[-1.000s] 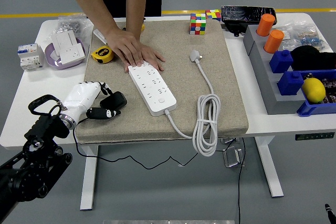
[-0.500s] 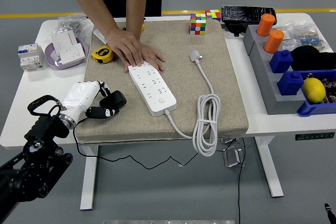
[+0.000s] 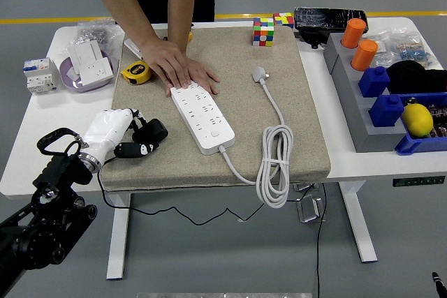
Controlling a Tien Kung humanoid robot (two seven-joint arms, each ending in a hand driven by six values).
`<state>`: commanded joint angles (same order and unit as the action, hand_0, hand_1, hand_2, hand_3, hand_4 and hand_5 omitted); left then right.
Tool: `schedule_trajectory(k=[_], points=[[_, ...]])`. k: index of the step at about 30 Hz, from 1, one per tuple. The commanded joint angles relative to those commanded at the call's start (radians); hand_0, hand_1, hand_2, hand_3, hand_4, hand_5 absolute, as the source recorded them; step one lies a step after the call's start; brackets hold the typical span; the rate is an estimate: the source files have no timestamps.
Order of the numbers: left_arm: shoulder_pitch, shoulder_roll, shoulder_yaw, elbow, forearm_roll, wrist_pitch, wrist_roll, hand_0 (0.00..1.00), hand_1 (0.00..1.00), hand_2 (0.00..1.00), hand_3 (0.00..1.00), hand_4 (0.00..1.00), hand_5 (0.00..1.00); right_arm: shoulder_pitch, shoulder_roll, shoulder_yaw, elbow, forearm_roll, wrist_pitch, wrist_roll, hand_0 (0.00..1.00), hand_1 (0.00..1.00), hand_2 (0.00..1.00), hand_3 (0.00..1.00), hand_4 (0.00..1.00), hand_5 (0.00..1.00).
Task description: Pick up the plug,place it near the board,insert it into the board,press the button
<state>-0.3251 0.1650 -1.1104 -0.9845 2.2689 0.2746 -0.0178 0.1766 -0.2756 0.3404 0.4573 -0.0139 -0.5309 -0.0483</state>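
Observation:
A black plug point(image 3: 153, 130) with a thin black cord lies at the left edge of the beige mat point(image 3: 237, 54). My left hand point(image 3: 133, 139), white with black fingers, is curled around it, fingers above and thumb below. The white power strip point(image 3: 202, 118) lies diagonally on the mat just right of the plug, its button point(image 3: 216, 132) near the close end. A person's hand point(image 3: 180, 69) presses flat on the strip's far end. My right arm is out of sight.
The strip's own white cord is coiled point(image 3: 276, 162) at the mat's front right, its white plug point(image 3: 260, 73) further back. A yellow tape measure point(image 3: 135, 72), a purple bowl point(image 3: 85, 68), a white breaker point(image 3: 38, 75), cubes point(image 3: 263, 31) and blue bins point(image 3: 391, 106) surround the mat.
My left hand has closed in slightly on the black plug, which shifted a little. The person's hand and the strip stayed put.

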Motion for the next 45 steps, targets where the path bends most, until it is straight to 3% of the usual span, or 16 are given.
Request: schedule_trajectory(k=[8, 19, 29, 35, 45], points=[[0.000, 0.007, -0.007, -0.021, 0.000, -0.006, -0.002, 0.492, 0.515, 0.402, 0.380, 0.582, 0.242, 0.001, 0.000, 0.001, 0.000, 0.000, -0.001, 0.000, 0.952, 0.886, 0.832, 0.858, 0.998, 0.998], [-0.029, 0.039, 0.001, -0.107, -0.011, -0.030, -0.011, 0.490, 0.516, 0.398, 0.375, 0.571, 0.235, -0.004, 0.000, 0.002, -0.001, 0.001, -0.001, -0.001, 0.952, 0.886, 0.833, 0.858, 0.998, 0.998], [-0.149, 0.087, 0.131, -0.159, -0.066, -0.048, -0.035, 0.487, 0.516, 0.387, 0.365, 0.570, 0.235, 0.006, -0.001, 0.001, 0.000, 0.001, -0.001, -0.001, 0.952, 0.886, 0.832, 0.858, 0.998, 0.998], [-0.220, 0.086, 0.231, -0.136, -0.069, -0.042, -0.045, 0.488, 0.515, 0.386, 0.363, 0.574, 0.242, 0.007, 0.002, -0.005, -0.001, 0.002, -0.001, -0.002, 0.952, 0.886, 0.833, 0.858, 0.998, 0.998], [-0.305, 0.043, 0.329, 0.005, -0.049, -0.025, -0.069, 0.493, 0.518, 0.387, 0.364, 0.574, 0.241, 0.009, 0.004, -0.016, -0.001, 0.004, 0.000, -0.003, 0.952, 0.886, 0.832, 0.857, 0.998, 0.998]])
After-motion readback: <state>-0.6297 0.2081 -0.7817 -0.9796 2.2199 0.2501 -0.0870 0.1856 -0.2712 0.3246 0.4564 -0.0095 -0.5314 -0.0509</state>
